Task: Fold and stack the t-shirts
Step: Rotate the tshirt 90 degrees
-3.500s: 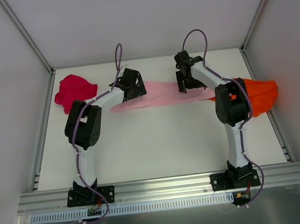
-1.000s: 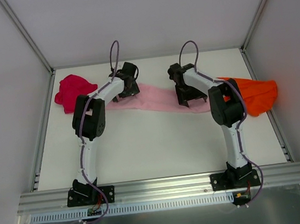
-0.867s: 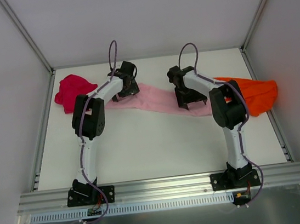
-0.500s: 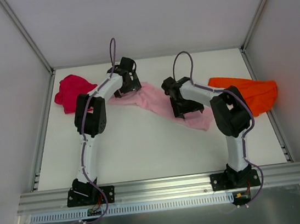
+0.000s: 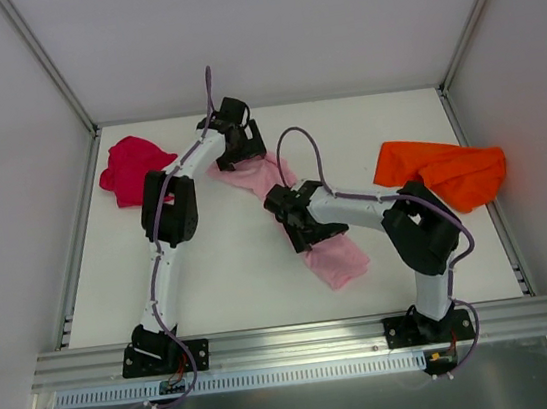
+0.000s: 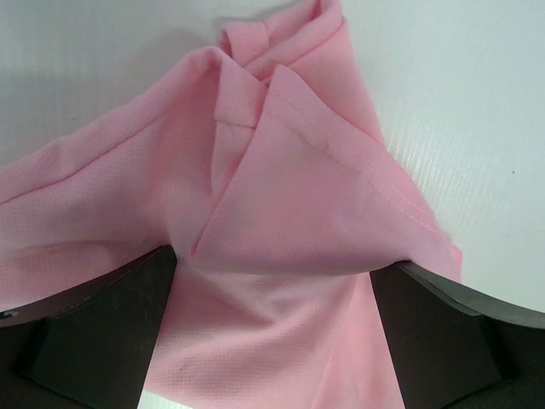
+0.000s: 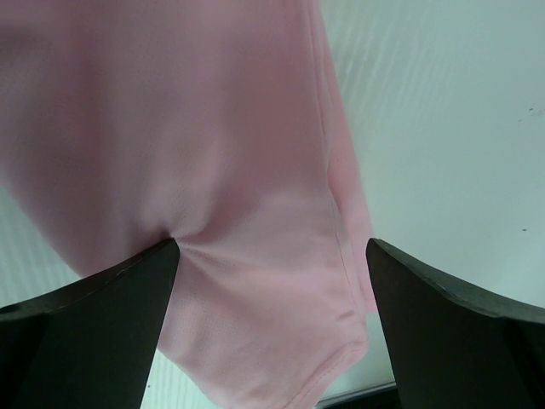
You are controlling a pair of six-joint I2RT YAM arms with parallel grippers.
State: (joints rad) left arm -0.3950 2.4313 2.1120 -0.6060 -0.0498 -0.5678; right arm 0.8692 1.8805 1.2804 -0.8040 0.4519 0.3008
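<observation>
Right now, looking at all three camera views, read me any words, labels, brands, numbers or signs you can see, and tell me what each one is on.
No text can be read in any view.
The pink t-shirt, the red t-shirt and the orange t-shirt are plain.
The table and walls show no markings.
The small parts at the arm bases are too small to read.

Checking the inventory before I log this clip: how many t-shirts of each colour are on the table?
Pink t-shirt: 1
Red t-shirt: 1
Orange t-shirt: 1
Total: 3
</observation>
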